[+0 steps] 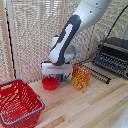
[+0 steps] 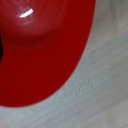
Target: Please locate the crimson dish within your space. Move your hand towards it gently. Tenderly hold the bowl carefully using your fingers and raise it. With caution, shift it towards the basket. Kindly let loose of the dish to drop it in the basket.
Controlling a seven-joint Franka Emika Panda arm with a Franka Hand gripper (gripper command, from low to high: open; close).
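Note:
The crimson dish (image 1: 49,85), a small red bowl, sits on the wooden table near the blind at the back. My hand (image 1: 50,79) is lowered right onto it, its white body just above the rim and one dark finger (image 1: 50,78) at the bowl's edge. In the wrist view the dish (image 2: 45,50) fills most of the picture, very close, with bare wood beside it. The jaws stand wide open. The basket (image 1: 35,93), red mesh with a blue rim, stands at the exterior view's lower left, a short way from the bowl.
A yellow-and-red packet (image 1: 81,77) stands upright just beside the hand, on the exterior view's right. Further right are a black wire rack (image 1: 99,74) and a dark toaster oven (image 1: 112,55). A bamboo blind (image 1: 30,35) closes the back.

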